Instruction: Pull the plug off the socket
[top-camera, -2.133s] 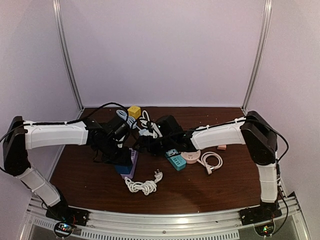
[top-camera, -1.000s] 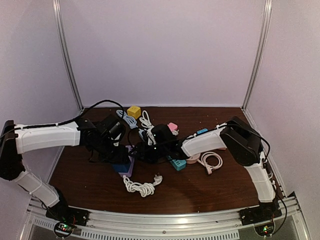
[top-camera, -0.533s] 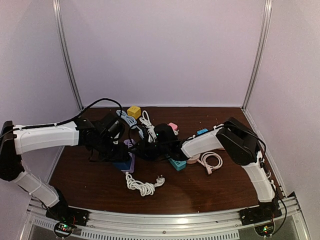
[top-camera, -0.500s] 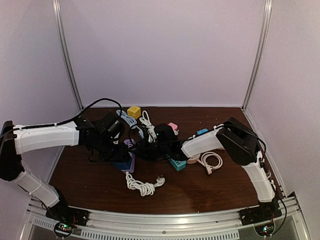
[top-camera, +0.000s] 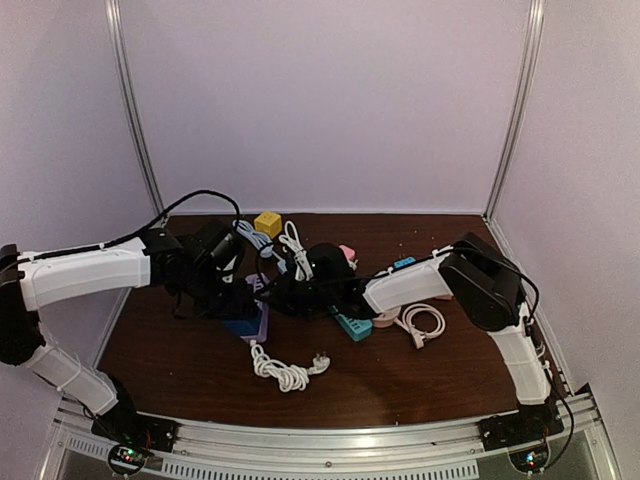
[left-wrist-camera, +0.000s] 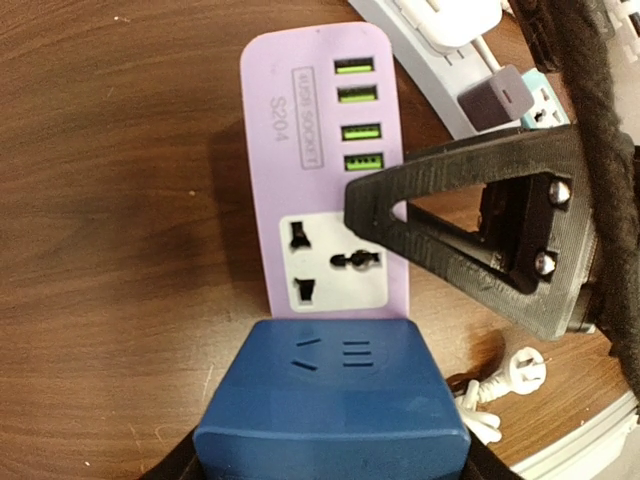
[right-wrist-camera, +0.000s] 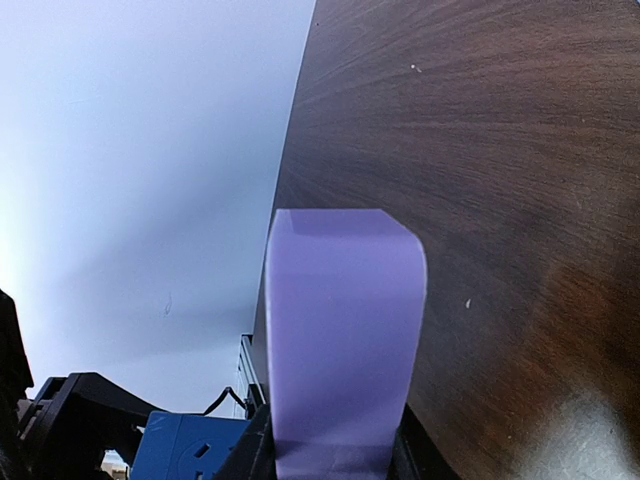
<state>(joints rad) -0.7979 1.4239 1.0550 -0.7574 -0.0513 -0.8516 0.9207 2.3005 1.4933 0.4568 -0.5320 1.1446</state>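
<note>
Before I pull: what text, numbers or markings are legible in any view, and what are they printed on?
"S204": printed on the purple socket strip, near its USB ports, left wrist view.
Boxed label next to it on the same strip: too small to read reliably.
Blue plug: only moulded slot symbols, no words.
Top and right wrist views: nothing legible.

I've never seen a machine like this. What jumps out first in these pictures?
Two white arms meet at mid-table over a lilac power strip with green ports. The left claw grips a dark blue plug block at one end, while the right claw clamps the strip itself. Behind them sits a yellow cube, and a coiled white cord lies in front.
</note>
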